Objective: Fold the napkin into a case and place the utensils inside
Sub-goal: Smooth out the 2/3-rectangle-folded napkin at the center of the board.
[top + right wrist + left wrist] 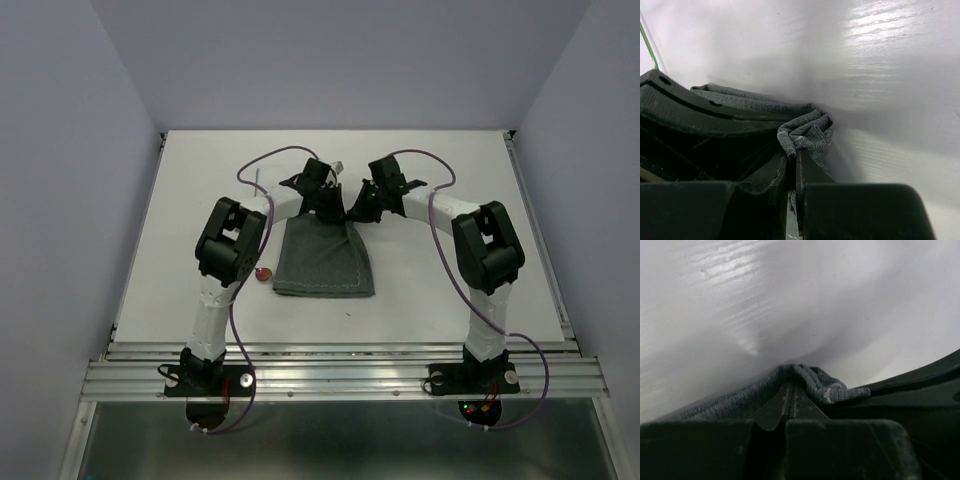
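The dark grey napkin [325, 262] lies folded at the table's middle, narrower at its far end. My left gripper [326, 212] and right gripper [357, 212] sit close together at that far edge. In the left wrist view the left gripper [790, 384] is shut on a bunched napkin [816, 383] fold. The right gripper [792, 154] pinches another gathered napkin [807, 130] corner. The spoon's red bowl [263, 274] shows left of the cloth, its handle hidden under the left arm. A thin grey stick [260, 184] lies farther back on the left.
White table [450, 200] with raised rails along its sides and a metal rail along the near edge. Purple cables loop over both arms. The other gripper's black finger [700, 112] crowds the left of the right wrist view.
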Controlling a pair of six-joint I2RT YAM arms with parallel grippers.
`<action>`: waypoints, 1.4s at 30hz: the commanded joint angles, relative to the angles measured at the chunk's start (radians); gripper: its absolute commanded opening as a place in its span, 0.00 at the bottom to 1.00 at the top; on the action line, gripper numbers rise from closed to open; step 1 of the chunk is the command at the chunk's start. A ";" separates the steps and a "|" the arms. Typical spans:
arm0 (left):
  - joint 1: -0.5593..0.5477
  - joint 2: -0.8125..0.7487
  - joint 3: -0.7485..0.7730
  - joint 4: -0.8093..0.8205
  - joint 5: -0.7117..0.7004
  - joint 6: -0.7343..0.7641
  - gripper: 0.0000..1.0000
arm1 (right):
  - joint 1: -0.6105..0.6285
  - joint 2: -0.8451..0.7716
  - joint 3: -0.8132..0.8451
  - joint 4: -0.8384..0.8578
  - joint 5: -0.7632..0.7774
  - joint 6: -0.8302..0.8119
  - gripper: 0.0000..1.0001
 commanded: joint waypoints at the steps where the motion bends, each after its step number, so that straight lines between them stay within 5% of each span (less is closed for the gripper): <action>1: 0.005 -0.136 -0.022 -0.090 -0.094 0.041 0.00 | 0.019 -0.014 -0.011 0.036 0.022 0.006 0.01; 15: -0.006 -0.267 -0.219 -0.067 -0.001 0.041 0.00 | 0.010 -0.042 -0.030 0.026 0.053 -0.008 0.01; 36: -0.041 -0.138 -0.197 -0.036 0.007 0.032 0.00 | 0.010 -0.063 -0.026 0.009 0.062 -0.017 0.01; 42: -0.042 -0.202 -0.220 -0.013 0.042 0.019 0.00 | 0.010 -0.062 -0.029 0.008 0.063 -0.019 0.01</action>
